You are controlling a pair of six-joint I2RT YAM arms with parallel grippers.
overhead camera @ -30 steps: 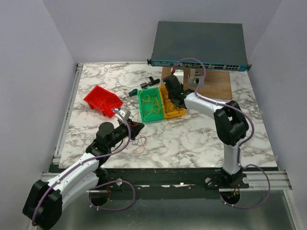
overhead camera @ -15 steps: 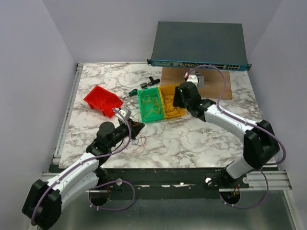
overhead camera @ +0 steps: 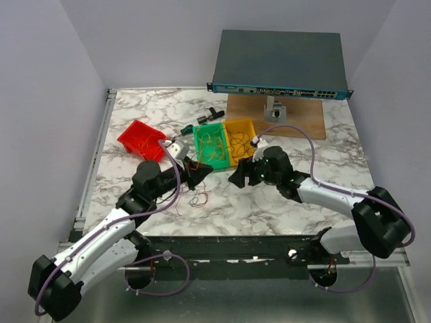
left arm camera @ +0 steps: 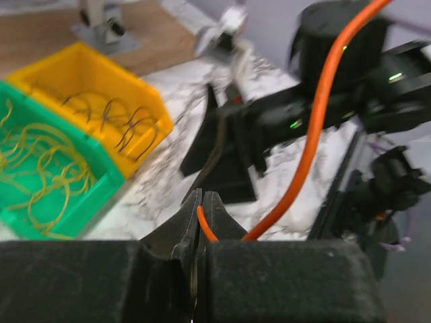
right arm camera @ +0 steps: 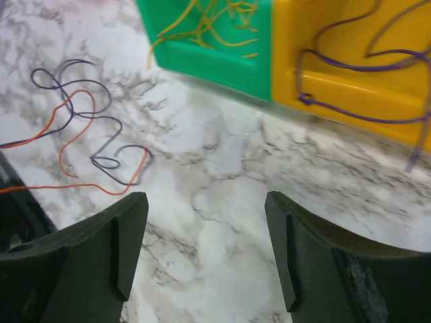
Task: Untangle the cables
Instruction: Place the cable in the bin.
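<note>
Saw a small knot of cables point(right arm camera: 87, 134), orange and dark, lying loose on the table point(overhead camera: 316, 145), near the front and a bit left of the middle. Found one orange cable point(left arm camera: 303, 155) pinched at its end in the left gripper point(left arm camera: 202, 202), jaws closed tight on it. Found the right gripper point(right arm camera: 205, 202) just to the right of the knot, low over the marble, jaws wide apart and holding nothing. Saw more wires farther back: yellow ones in the green bin point(overhead camera: 201, 134), purple ones in the yellow bin point(overhead camera: 236, 124), side by side and touching. Looked thin, light and floppy, likely to bend and catch on each other. Best to pinch one at a free end or open loop, away from the crossings.
</note>
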